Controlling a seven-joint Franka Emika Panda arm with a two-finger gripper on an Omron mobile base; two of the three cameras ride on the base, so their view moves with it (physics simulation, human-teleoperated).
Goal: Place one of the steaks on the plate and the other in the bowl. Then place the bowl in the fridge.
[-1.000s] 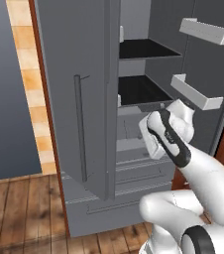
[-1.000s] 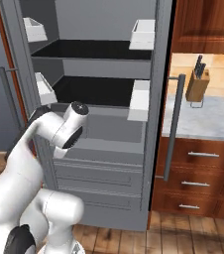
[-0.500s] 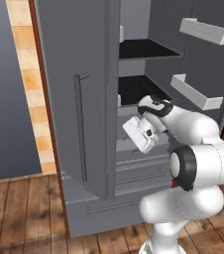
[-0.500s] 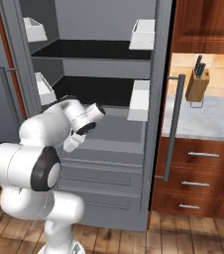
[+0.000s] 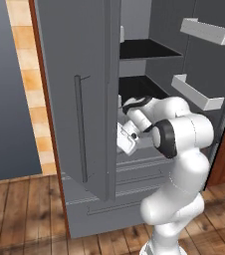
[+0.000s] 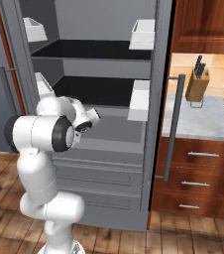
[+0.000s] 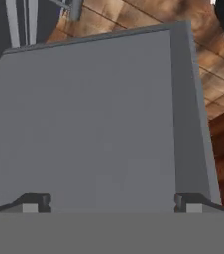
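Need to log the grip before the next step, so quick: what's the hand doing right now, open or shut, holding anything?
Hand: open, fingertips wide apart, holding nothing, over a grey fridge surface.

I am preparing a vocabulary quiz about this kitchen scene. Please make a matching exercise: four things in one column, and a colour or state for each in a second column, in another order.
Things:
1. fridge
2. gripper
3. inner shelves
4. knife block

Descriptions:
a. black
b. open, holding nothing
c. tan wood, on the counter
d. grey, doors open

Pairs: 1-d, 2-b, 3-a, 4-c
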